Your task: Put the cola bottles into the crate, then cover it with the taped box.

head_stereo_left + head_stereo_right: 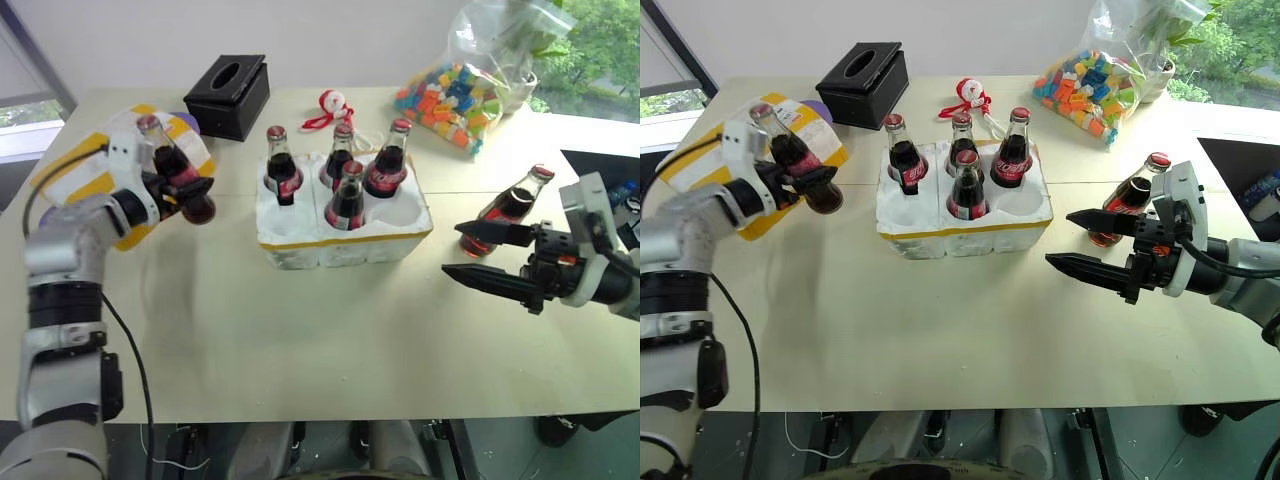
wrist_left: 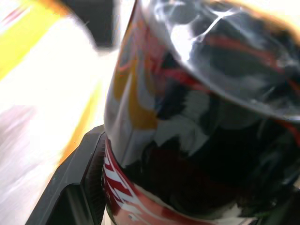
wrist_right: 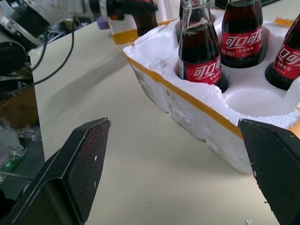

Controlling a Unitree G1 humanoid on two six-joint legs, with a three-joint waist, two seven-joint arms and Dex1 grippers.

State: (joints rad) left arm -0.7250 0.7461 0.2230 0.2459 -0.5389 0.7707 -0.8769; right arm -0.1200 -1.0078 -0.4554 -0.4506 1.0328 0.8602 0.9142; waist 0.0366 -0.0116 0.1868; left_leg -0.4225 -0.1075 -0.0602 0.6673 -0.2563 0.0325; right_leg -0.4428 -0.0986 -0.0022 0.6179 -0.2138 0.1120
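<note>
My left gripper (image 1: 190, 192) is shut on a cola bottle (image 1: 170, 158), holding it tilted above the table, left of the crate (image 1: 300, 250). The left wrist view shows its dark glass and red label (image 2: 187, 140) close up between the fingers. Several cola bottles (image 1: 348, 200) stand in the white crate's wells, and a front well (image 3: 255, 101) is empty. Another cola bottle (image 1: 510, 205) stands on the table to the right, just behind my right gripper (image 1: 452, 248), which is open and points towards the crate. The taped box (image 1: 85, 175) lies behind my left hand.
A black tissue box (image 1: 228, 95) sits at the back left. A red and white ornament (image 1: 330, 105) lies behind the crate. A clear bag of coloured blocks (image 1: 455, 85) rests at the back right. Bare tabletop (image 1: 300, 340) stretches in front of the crate.
</note>
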